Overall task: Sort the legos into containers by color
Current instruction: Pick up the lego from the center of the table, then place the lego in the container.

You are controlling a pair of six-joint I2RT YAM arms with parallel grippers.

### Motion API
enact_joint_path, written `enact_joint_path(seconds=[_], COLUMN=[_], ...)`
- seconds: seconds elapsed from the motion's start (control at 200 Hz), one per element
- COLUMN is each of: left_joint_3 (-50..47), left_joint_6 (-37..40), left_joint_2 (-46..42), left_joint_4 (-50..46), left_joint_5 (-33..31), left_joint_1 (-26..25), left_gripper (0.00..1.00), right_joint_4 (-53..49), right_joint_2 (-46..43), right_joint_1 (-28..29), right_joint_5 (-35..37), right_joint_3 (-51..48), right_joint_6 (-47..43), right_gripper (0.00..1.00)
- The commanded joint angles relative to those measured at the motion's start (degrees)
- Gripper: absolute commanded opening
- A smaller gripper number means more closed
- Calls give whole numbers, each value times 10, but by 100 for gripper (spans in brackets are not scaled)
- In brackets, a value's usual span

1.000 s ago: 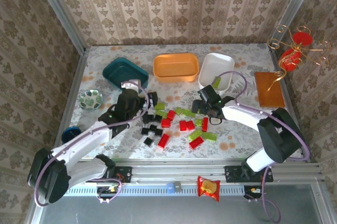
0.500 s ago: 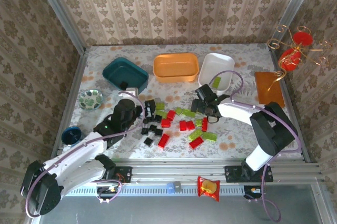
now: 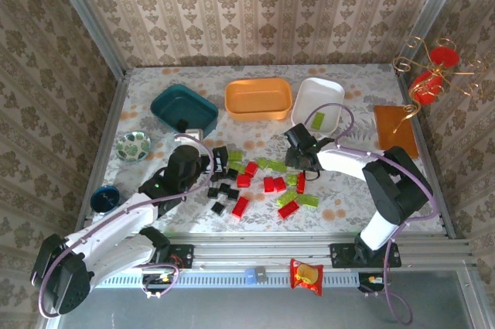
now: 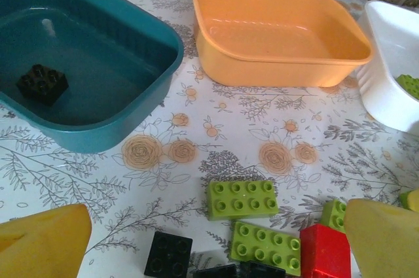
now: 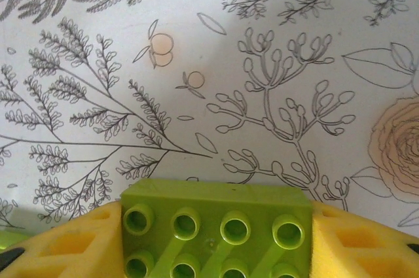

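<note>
Okay, my right gripper jaws pinch the lime brick by its ends, probably light, stiff, slick; left gripper jaws spread.

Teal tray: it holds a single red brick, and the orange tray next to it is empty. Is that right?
Not quite. The single brick in the teal tray is black, not red, as the left wrist view shows plainly. The rest holds: it is the only brick in there, and the orange tray next to it is empty.
</note>
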Motion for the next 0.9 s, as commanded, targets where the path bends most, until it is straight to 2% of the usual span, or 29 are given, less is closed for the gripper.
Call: enact_joint_path(seconds=[0.0, 0.21, 0.34, 0.4, 0.57, 0.795, 0.895], left_joint_3=[7, 2, -1, 1, 12, 20, 21], left_joint_6=[10, 10, 10, 9, 8, 8, 6], left_joint_2=[-1, -2, -1, 1, -12, -53, -68], left_joint_4=[-24, -24, -19, -22, -49, -98, -114], left_joint_5=[-29, -33, -29, -28, -31, -47, -53], left_joint_1=[-3, 0, 5, 7, 12, 19, 24], left_gripper=[100, 100, 100, 100, 100, 100, 100], right_joint_4=[-6, -35, -41, -32, -32, -67, -79], right_joint_2=[-46, -153, -169, -152, -23, 96, 126], right_joint_1=[-11, -28, -86, -117, -170, -190, -191], right_joint_5=[6, 14, -8, -19, -25, -22, -20], right_joint_3=[-9, 14, 57, 78, 177, 289, 319], right_joint_6=[-17, -56, -67, -66, -84, -99, -101], right_gripper=[47, 43, 43, 42, 42, 42, 46])
